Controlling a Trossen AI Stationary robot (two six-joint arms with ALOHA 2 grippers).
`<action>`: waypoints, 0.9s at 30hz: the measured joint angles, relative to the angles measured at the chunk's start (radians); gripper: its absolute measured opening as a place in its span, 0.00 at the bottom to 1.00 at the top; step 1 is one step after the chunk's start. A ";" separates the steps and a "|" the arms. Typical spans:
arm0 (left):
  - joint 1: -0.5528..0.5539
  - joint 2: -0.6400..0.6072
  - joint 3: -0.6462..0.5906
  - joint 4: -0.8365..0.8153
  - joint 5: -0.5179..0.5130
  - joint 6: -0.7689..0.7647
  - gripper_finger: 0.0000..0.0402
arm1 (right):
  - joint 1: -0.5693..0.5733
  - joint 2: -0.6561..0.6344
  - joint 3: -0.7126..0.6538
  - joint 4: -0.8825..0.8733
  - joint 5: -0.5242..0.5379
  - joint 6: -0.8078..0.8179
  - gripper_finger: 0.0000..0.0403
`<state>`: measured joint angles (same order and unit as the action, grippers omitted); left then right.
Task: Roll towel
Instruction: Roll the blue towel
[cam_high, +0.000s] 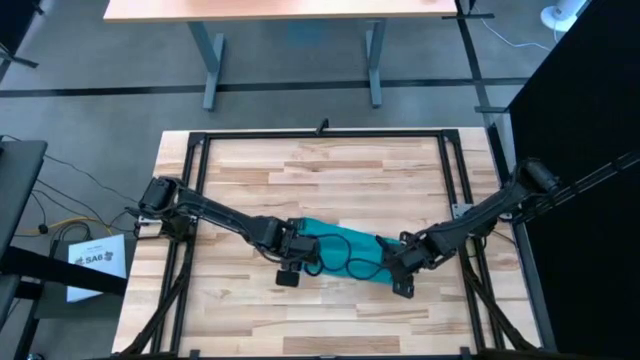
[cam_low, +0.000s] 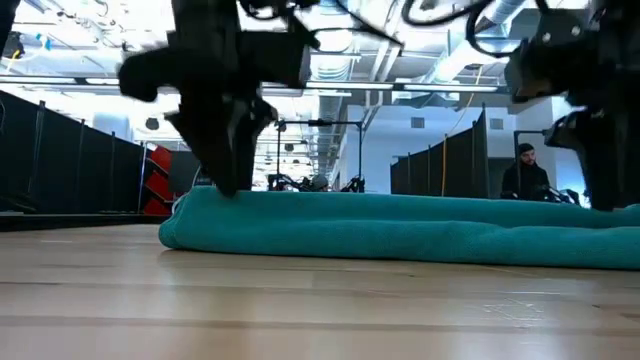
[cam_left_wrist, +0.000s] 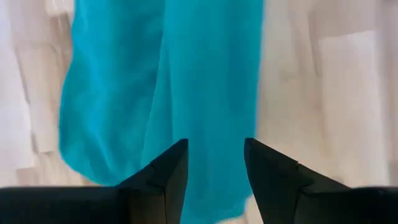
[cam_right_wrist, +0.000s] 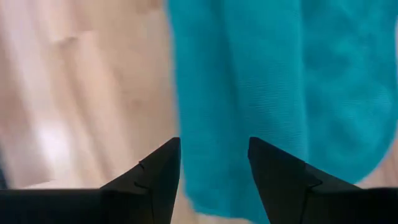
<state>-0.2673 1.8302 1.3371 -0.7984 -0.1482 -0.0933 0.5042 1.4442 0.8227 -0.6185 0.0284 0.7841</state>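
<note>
The teal towel (cam_high: 345, 250) lies on the wooden table as a long, narrow bundle running left to right, its underside on the boards. The low view shows it as a low thick roll (cam_low: 400, 235) with a rounded left end. My left gripper (cam_high: 300, 250) stands open over the towel's left end (cam_left_wrist: 186, 93), fingers pointing down. My right gripper (cam_high: 402, 265) stands open over the towel's right end (cam_right_wrist: 261, 93), also pointing down. The grey tag does not show. My left gripper comes from above, and its open fingers (cam_low: 235, 185) reach down to the top of the towel's left end; I cannot tell whether they touch it. My right gripper (cam_low: 600, 195) reaches down at the towel's right end from above; I cannot tell whether it touches.
A black metal frame (cam_high: 325, 135) runs around the wooden table top. Bare boards lie in front of and behind the towel. Black cables (cam_high: 350, 265) loop over the towel between the grippers. A person (cam_low: 525, 175) stands far off in the room behind.
</note>
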 joint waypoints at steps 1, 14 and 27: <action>0.010 0.003 -0.016 -0.006 -0.001 0.003 0.35 | -0.007 0.011 0.000 -0.009 0.000 -0.005 0.44; 0.118 0.007 -0.199 0.208 -0.011 -0.002 0.35 | -0.074 0.067 -0.050 -0.015 0.002 -0.051 0.44; 0.037 0.001 -0.277 0.213 -0.013 -0.335 0.35 | -0.074 0.067 -0.051 0.018 0.001 -0.183 0.44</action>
<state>-0.2300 1.8315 1.0603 -0.5851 -0.1614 -0.4279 0.4301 1.5108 0.7719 -0.6002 0.0292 0.6010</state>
